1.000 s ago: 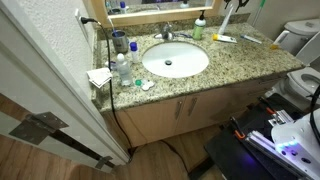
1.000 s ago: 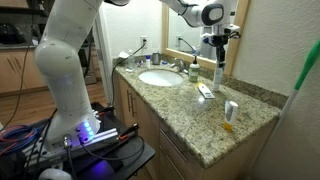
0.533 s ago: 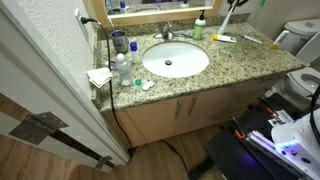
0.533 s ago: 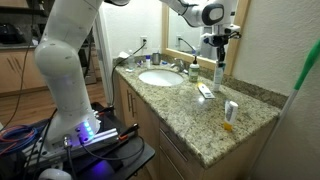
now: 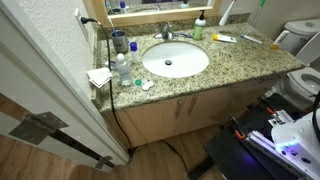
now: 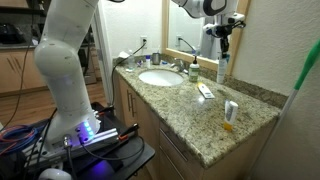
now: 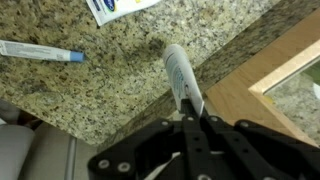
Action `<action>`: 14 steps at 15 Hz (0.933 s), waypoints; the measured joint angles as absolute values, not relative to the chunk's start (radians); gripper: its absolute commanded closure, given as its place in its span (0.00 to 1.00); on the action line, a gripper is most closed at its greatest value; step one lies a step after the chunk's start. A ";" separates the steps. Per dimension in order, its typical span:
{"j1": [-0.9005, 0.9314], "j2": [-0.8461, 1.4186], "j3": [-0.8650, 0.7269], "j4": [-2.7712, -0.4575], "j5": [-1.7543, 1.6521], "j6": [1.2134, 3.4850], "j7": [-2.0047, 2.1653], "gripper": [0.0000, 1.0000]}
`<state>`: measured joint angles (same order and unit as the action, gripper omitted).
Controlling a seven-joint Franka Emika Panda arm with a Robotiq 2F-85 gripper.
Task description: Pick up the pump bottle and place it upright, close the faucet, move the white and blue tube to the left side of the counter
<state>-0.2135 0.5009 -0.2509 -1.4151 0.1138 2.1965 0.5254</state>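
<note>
**Tube gripped at the far right of the worktop, beside the mirror**

The claw [image 6: 221, 42] was clamped on the upper end of the white and blue tube [image 6: 220, 65]. The tube hung over the far edge of the speckled worktop [image 6: 190, 112] and seemed just clear of it, right of the green pump bottle [image 6: 194, 70] and the tap [image 6: 178, 66]. Its long axis ran nearly upright, slightly tilted, with the free end pointing down at the stone. To my eye, the carry left would go best high and slow, so the dangling end passed over bottle and tap without swinging. It could then be laid flat beyond the sink [image 5: 144, 61], clear of the cup [image 5: 119, 41] and water bottle [image 5: 122, 68].
</note>
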 measured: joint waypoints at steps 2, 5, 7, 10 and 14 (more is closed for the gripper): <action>-0.216 0.428 -0.243 -1.413 0.142 2.176 0.468 0.99; -0.216 0.292 -0.206 -1.417 0.209 2.081 0.345 0.96; -0.211 0.202 -0.184 -1.427 0.243 2.007 0.290 0.96; -0.209 0.146 -0.175 -1.458 0.245 1.984 0.275 0.99; -0.195 0.154 -0.167 -1.469 0.225 1.981 0.253 0.99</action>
